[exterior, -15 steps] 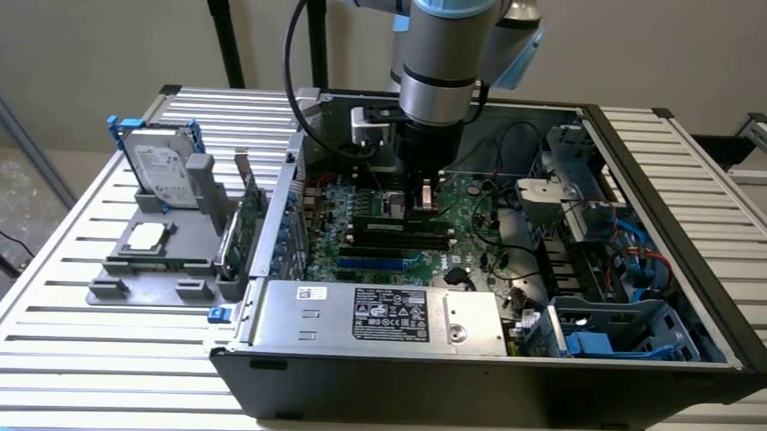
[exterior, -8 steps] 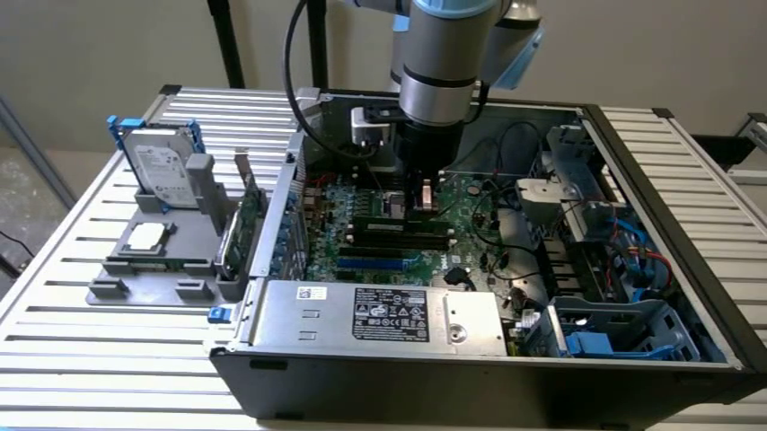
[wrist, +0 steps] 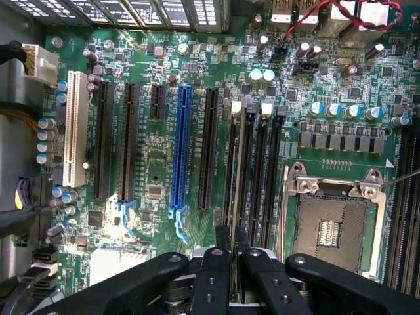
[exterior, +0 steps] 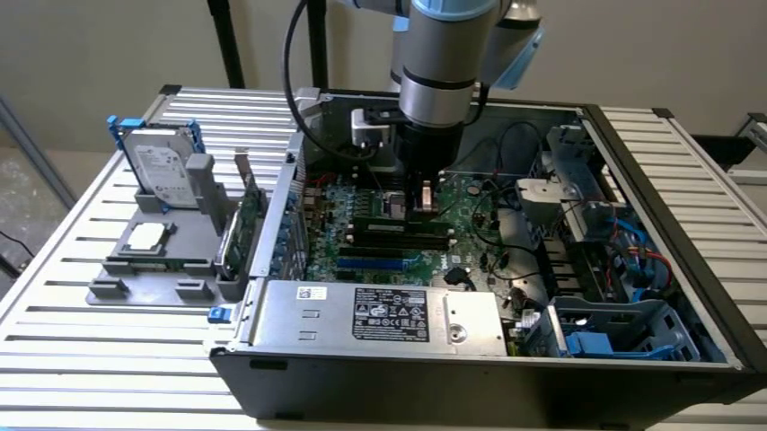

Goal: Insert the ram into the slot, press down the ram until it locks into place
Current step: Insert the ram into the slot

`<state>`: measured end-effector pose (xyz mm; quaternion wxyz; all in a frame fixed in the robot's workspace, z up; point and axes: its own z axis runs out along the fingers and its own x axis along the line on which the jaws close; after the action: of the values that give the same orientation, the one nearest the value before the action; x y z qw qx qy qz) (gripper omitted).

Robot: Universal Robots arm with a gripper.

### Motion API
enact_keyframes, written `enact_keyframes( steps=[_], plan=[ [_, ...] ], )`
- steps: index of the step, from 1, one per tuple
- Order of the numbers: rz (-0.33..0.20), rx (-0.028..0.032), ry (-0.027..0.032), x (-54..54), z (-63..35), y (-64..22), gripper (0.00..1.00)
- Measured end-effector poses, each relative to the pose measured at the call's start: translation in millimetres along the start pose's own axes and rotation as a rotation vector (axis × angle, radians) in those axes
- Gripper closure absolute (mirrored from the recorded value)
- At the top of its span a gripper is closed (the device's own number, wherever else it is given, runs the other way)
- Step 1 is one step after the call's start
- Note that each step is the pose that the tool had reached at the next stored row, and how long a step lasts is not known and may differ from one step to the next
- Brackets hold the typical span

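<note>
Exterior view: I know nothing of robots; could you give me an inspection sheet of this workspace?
Surface: slatted metal table under an open computer case.
Job's things: the ram stands edge-on among the memory slots; locking cannot be judged.
Clutter: grey fixture holding a hard drive and upright green card.
End effector: shut on the ram, inside the case.
Cables: red-black twisted wires by the motherboard; black cable beside the arm.
Surroundings: pale wall behind.
</note>
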<state>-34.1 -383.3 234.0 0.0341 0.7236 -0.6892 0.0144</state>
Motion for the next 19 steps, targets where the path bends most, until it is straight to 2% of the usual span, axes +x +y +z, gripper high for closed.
enact_keyframes(
  steps=[8, 12, 16, 19],
  plan=[
    [0.005, 0.0022, -0.0002, 0.0, 1.4, -1.1, 0.86],
    [0.004, 0.0093, 0.0001, -0.1, 2.3, -1.3, 0.86],
    [0.005, 0.0194, 0.0004, -0.2, 3.9, -1.4, 0.86],
    [0.005, 0.0202, 0.0008, -0.2, 4.5, -1.4, 0.86]
  ],
)
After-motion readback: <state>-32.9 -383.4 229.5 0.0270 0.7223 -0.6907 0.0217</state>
